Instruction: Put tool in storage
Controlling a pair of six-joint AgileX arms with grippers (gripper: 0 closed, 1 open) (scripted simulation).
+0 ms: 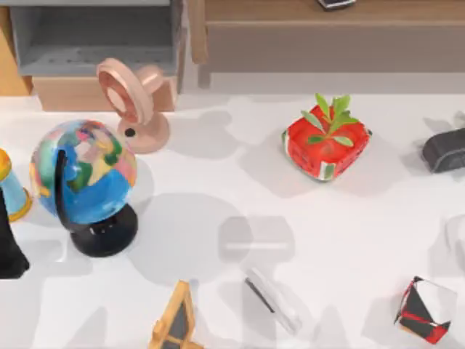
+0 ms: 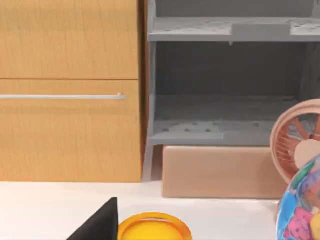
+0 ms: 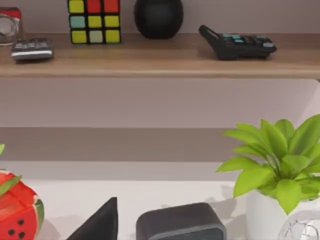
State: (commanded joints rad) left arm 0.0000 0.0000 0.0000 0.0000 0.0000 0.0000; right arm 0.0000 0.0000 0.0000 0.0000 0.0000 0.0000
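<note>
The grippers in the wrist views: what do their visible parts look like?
Little shows. The left gripper appears as a plain matte black wedge with a pointed tip, and the right gripper looks the same. No cables or markings are visible on either.

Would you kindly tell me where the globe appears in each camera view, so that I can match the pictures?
Top view: the globe stands at the table's left, just in front of the pink fan.
Left wrist view: the globe is close by, partly covering the pink fan.
Right wrist view: this camera faces the wooden shelf and the watermelon pot instead.
Shared landmark: the pink fan.
</note>
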